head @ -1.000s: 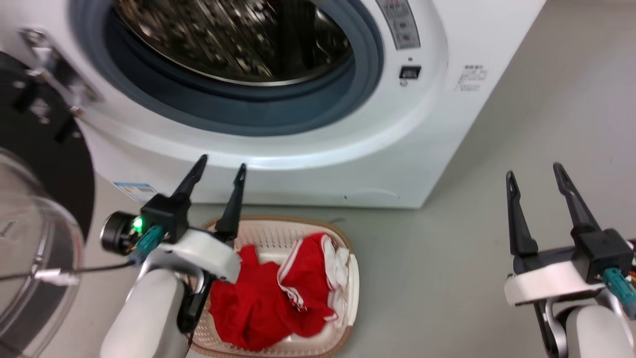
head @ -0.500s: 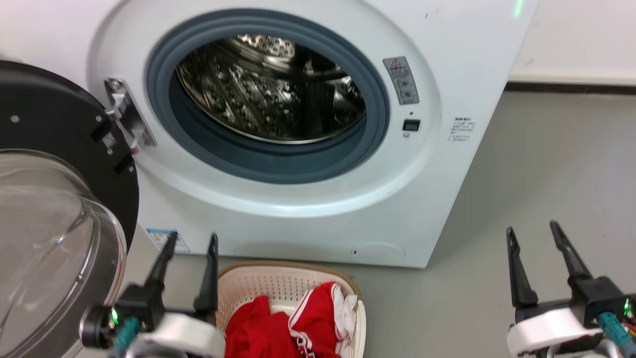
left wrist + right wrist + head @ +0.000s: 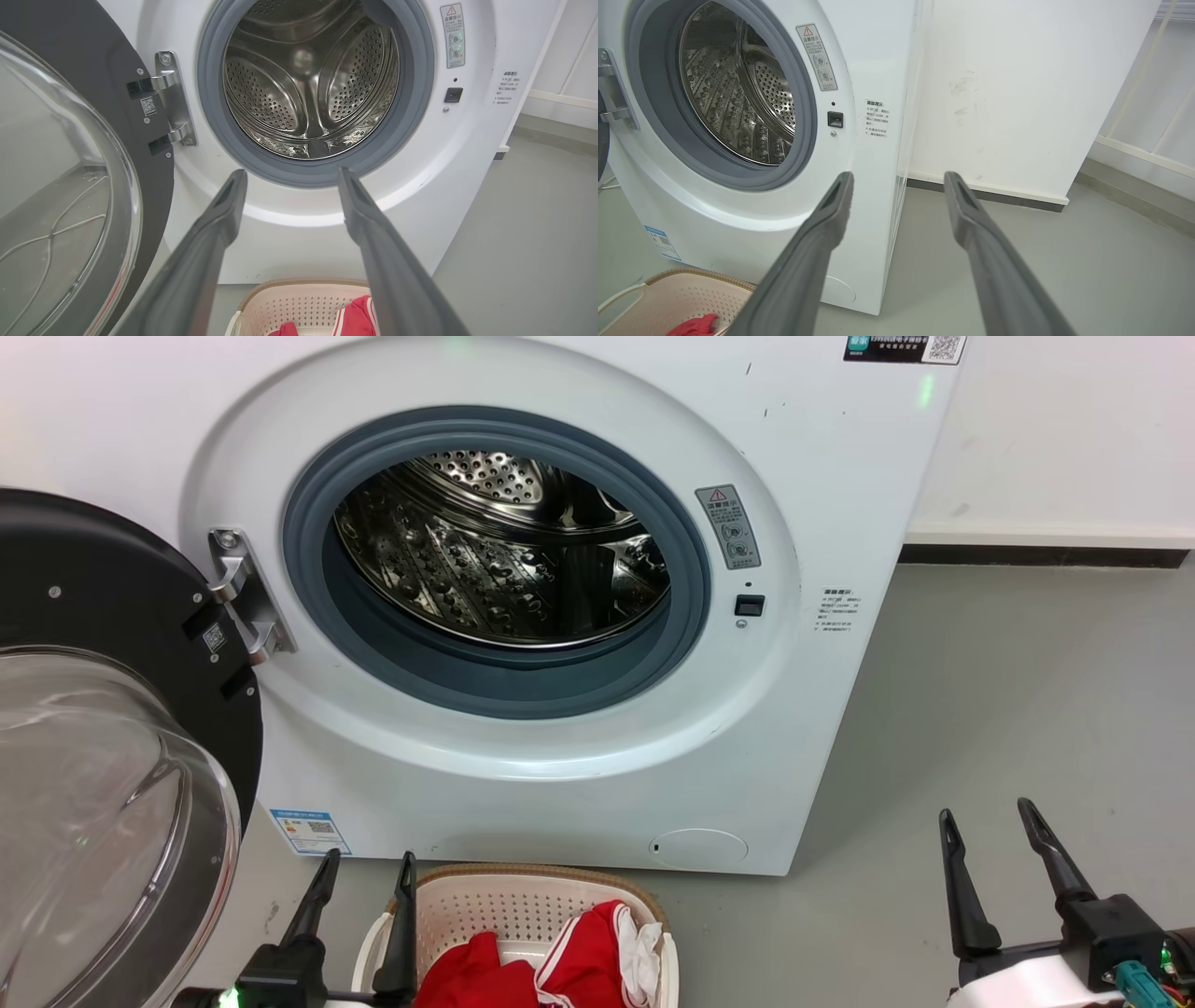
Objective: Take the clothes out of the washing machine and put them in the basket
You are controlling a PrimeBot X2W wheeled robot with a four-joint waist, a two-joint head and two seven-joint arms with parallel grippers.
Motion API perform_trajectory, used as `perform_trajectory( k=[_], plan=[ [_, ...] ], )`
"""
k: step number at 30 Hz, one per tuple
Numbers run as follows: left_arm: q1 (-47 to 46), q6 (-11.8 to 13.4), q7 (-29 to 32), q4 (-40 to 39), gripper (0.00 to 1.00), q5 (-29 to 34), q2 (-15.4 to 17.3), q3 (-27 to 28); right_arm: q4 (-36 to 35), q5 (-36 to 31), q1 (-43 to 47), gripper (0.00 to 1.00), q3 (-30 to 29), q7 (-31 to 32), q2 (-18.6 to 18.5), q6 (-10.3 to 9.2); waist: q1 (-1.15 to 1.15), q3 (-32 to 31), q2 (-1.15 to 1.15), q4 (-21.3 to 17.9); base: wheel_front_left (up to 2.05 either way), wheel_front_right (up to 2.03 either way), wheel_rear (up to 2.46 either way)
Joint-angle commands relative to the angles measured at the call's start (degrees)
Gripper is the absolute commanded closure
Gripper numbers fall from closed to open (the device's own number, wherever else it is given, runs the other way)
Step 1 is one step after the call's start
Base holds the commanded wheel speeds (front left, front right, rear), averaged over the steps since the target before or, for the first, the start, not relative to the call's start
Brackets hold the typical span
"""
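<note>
Lifted since a second ago, the head camera shows the soft red garments [image 3: 574, 971], one plain, one white-striped, at its bottom edge, in the cream perforated plastic basket [image 3: 523, 903] before the white front-loading washing machine [image 3: 560, 793]. Its steel drum [image 3: 485, 569] looks empty, so the task seems done. The left gripper [image 3: 369, 856] and right gripper [image 3: 987, 812] hover, fingers wide, holding nothing.
</note>
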Motion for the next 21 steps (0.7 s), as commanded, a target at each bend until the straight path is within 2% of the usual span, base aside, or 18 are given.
perform_trajectory(
  k=[1, 21],
  plan=[
    [0.13, -0.02, -0.15, 0.05, 0.0, 0.24, -0.22, 0.27, 0.06, 0.02, 0.8, 0.0, 0.09, -0.1, 0.0, -0.06, 0.01, -0.04, 0.0, -0.05, 0.0, 0.0, 0.0],
    [-1.16, -1.13, -0.15, 0.8, 0.0, 2.56, -0.75, 2.43, 1.34, 0.89, 0.38, 0.0, 0.2, -0.1, 0.0, -0.06, 0.01, -0.24, 0.0, -0.96, 0.0, 0.0, 0.0]
  ],
)
